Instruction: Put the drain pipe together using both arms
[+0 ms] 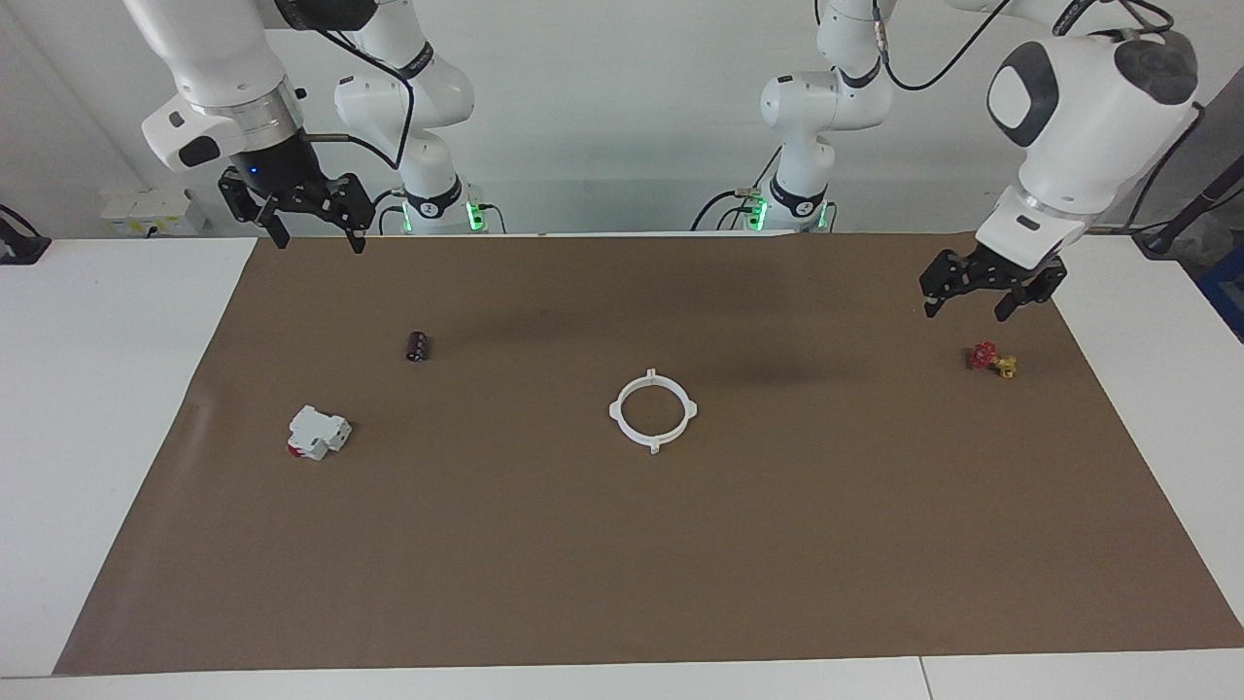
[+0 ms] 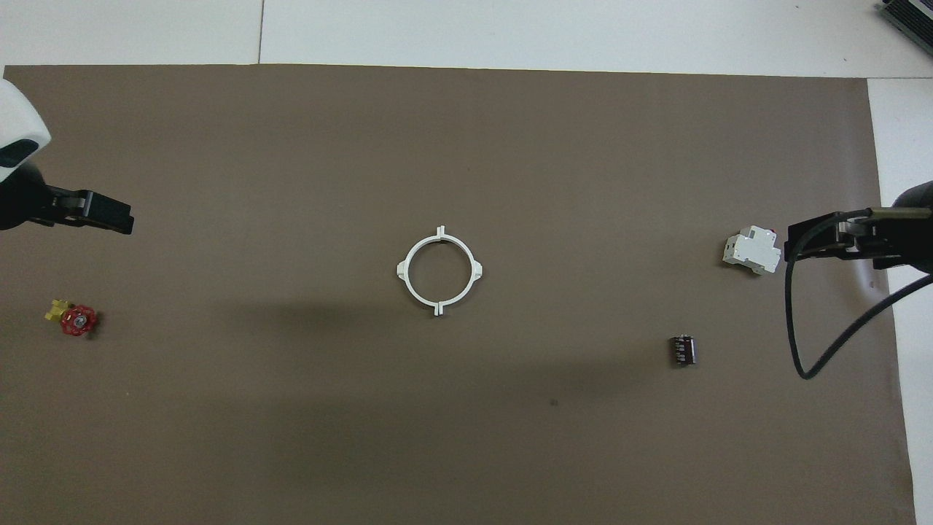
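1. Right end effector: fingers spread, holding nothing, up in the air over the mat edge at the right arm's end. That arm waits.
2. White box with red part and a small dark cylinder lie on the brown mat toward the right arm's end, cylinder nearer the robots. Both well apart from the ring, so not in the way.
3. Drain pipe: mid-counter, lying flat, the two half-rings reading as one closed ring with four tabs; seams look shut, so my read is assembly is done or nearly so.
4. Handling, judged: thin plastic, light, fairly stiff but springy; likely to skate on the mat and could split at the seams if pulled. Best hold is across the band beside a tab, one arm per half, pinching down from above.
5. Red-and-yellow piece sits toward the left arm's end, clear of any approach.
6. Left end effector: open, empty, hanging over the mat near that piece.
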`<control>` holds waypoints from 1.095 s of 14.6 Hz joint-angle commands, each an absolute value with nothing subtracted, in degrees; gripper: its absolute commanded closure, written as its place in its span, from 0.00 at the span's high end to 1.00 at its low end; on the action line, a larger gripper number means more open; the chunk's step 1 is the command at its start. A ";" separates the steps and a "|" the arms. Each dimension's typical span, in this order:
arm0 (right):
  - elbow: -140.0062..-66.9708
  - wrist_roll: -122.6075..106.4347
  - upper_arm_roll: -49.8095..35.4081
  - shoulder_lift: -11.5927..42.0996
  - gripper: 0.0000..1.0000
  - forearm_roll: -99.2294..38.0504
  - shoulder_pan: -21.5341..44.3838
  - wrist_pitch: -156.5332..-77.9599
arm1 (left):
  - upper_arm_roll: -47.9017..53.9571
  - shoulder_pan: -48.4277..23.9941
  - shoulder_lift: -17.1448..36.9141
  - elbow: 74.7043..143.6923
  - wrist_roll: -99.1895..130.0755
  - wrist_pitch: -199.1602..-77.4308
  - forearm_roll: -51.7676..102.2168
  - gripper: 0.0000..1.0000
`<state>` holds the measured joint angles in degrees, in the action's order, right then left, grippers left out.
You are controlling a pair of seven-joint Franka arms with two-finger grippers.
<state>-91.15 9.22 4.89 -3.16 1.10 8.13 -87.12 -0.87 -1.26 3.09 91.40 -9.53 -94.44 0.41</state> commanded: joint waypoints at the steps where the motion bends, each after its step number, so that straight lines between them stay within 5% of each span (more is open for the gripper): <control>1: -92.29 7.47 4.57 -4.22 1.00 0.09 7.65 -87.36 | -0.53 0.87 3.96 85.44 -12.65 -87.91 1.67 1.00; 7: -92.99 7.56 4.57 -4.66 1.00 0.09 7.65 -87.36 | -0.09 0.62 -4.39 94.64 -13.10 -87.36 1.85 1.00; 16: -93.08 7.73 4.66 -4.75 1.00 0.09 8.00 -87.19 | 0.09 0.44 -4.31 94.13 -9.76 -86.05 1.85 1.00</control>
